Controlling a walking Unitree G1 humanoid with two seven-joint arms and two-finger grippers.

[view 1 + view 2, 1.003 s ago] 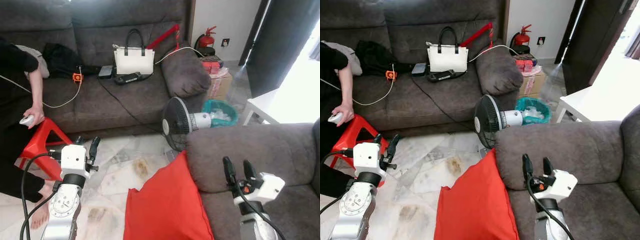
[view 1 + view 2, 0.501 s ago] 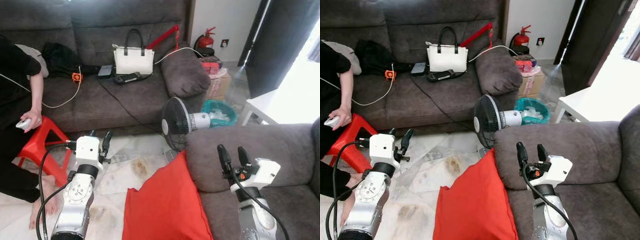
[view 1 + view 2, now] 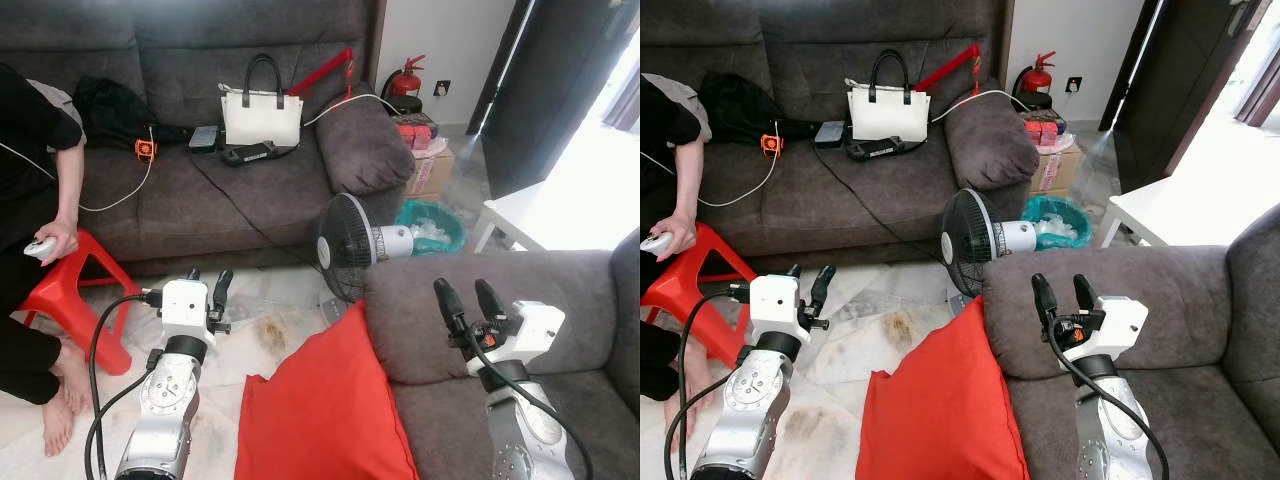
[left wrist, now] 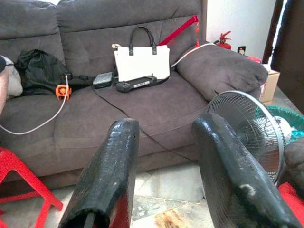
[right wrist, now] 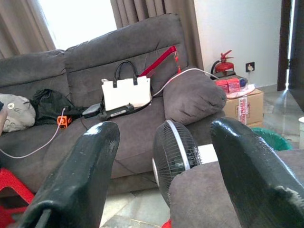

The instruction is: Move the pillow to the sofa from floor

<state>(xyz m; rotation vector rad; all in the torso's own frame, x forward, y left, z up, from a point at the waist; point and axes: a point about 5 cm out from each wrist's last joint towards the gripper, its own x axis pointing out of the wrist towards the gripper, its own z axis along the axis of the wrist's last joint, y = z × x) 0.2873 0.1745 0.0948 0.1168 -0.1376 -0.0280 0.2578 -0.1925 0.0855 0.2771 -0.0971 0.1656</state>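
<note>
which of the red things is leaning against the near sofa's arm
The red pillow, standing on the floor between the grippers. The red stool and fire extinguisher stand farther away.

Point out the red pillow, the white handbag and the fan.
red pillow [image 3: 325, 410], left eye view, middle of its face
white handbag [image 3: 261, 120], left eye view, front panel
fan [image 3: 962, 243], right eye view, grille

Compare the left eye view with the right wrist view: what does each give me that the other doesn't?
Left eye: most of the red pillow on the floor against the near sofa, the left hand, the white table. Right wrist: curtains behind the far sofa, past the open right hand. Both: white handbag, fan, fire extinguisher.
</note>
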